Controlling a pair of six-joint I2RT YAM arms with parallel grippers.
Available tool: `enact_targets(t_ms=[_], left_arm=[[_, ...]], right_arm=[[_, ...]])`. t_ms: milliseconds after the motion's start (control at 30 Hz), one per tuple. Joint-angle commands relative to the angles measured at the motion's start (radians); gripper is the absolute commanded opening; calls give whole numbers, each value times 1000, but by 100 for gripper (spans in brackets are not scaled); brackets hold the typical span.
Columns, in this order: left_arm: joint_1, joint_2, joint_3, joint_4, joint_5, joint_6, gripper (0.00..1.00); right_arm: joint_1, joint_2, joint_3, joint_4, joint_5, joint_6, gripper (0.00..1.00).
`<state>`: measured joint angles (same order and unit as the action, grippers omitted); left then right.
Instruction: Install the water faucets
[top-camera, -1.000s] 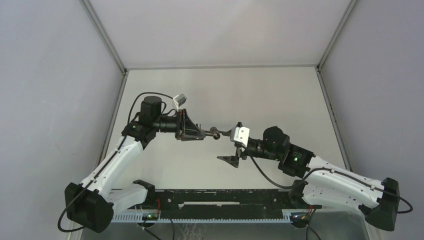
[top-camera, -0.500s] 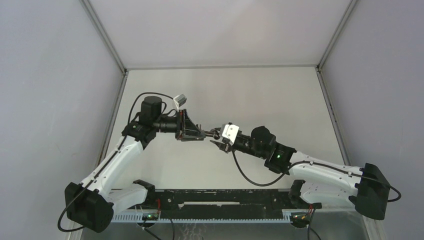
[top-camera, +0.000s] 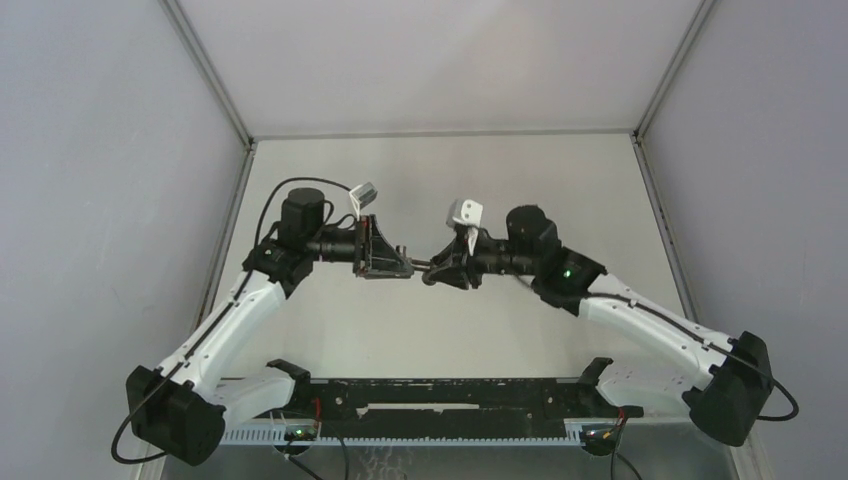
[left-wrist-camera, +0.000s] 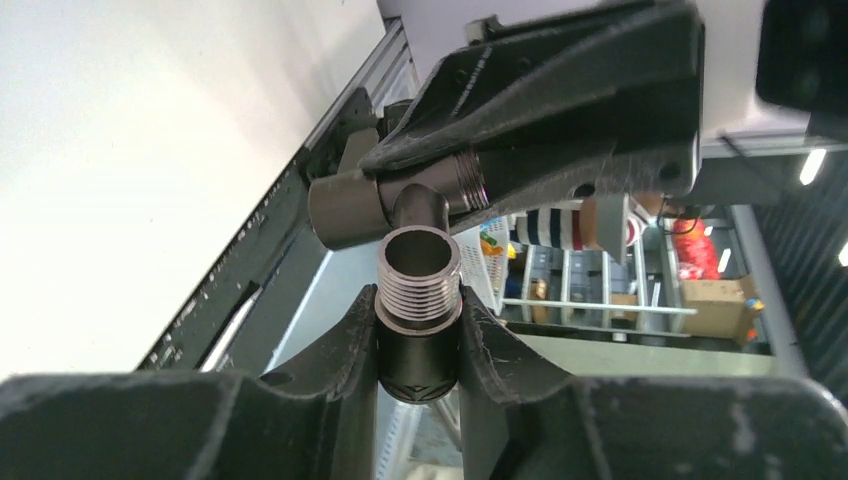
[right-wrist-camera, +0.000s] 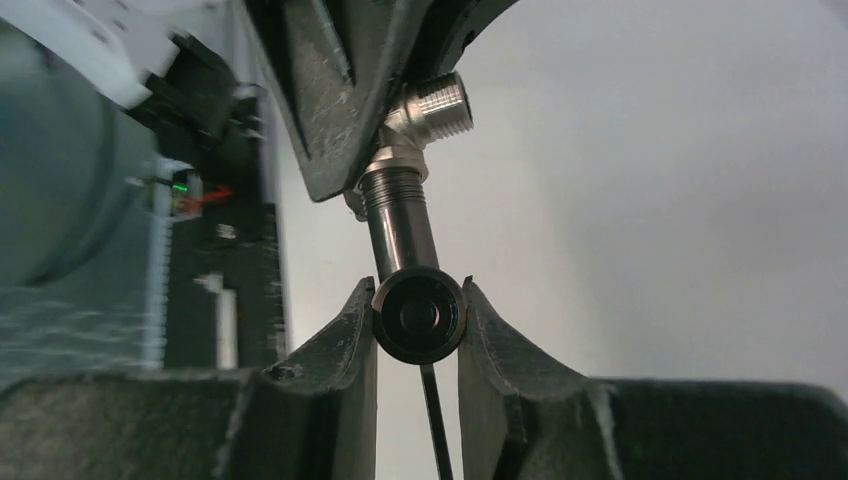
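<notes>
Looking at how this stuff will handle: the water faucets (top-camera: 420, 268) hang in mid-air between the two arms, above the counter (top-camera: 450, 180); the left tool (left-wrist-camera: 418, 335) is clamped on the smooth barrel of the fitting (left-wrist-camera: 419, 285), just below its threads; the right tool (right-wrist-camera: 418, 322) is closed on the round dark end of the tap piece (right-wrist-camera: 398, 230), pads touching it on both sides, with the thin lever (right-wrist-camera: 436, 420) poking down between the fingers.

My take: it's small, rigid metal, light but slick, so round bodies like these will want to spin in the pads; grab the plain barrels, never the threads, and leave that skinny lever alone since it looks bendable; honestly I can't tell from these angles whether the threads have actually caught.
</notes>
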<state>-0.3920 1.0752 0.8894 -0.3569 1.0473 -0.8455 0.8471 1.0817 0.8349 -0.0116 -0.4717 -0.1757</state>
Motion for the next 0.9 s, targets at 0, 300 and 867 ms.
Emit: enact_targets(t_ms=[0, 300, 867], left_arm=[[-18, -76, 104, 125, 25, 67, 0], [-19, -207, -7, 289, -96, 135, 0], [-18, -170, 0, 344, -143, -47, 0]], right_arm=[[-114, 70, 203, -190, -452, 347, 0], [-237, 179, 162, 175, -866, 1188, 0], [-355, 86, 176, -200, -600, 952, 100]])
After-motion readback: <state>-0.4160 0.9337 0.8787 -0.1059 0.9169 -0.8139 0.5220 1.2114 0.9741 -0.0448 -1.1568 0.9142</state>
